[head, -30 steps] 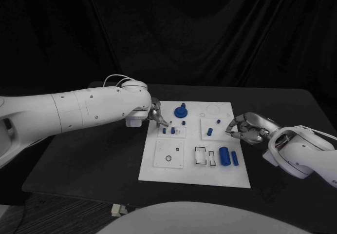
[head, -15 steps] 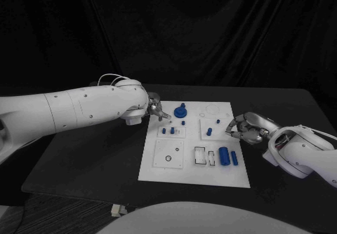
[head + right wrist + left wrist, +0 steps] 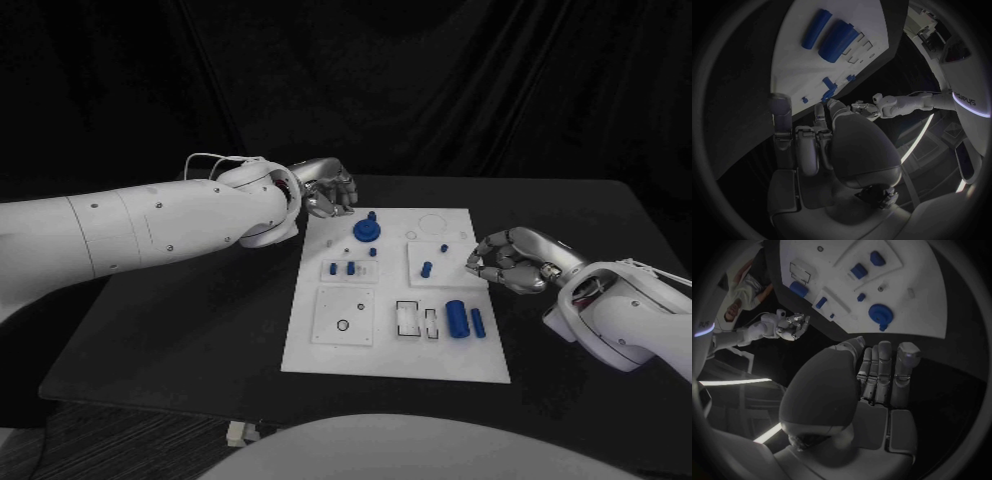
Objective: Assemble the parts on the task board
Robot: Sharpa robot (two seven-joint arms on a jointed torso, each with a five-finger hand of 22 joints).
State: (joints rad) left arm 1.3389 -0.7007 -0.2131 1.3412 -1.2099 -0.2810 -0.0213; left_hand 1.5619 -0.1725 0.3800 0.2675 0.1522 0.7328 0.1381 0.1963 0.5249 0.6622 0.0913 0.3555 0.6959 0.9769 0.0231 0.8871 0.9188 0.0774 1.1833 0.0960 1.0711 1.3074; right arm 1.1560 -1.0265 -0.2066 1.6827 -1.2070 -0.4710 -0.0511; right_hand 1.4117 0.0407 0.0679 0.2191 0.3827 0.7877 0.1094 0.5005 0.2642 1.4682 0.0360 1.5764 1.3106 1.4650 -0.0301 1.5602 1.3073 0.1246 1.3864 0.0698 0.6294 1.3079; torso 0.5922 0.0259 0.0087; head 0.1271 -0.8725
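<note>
Left hand lifted clear of the board, fingers curled, empty. Right hand unmoved beside board, curled, empty. Probably regrouping between parts.

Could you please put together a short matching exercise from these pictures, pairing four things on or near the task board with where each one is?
Things:
1. left hand
2. right hand
3. round blue knob part
4. two long blue cylinders

Places:
A. lying side by side on the board's near right part
B. beside the task board's right edge, fingers curled
C. standing on the board's far part
D. raised beyond the board's far left corner

Pairs: 1-D, 2-B, 3-C, 4-A
</note>
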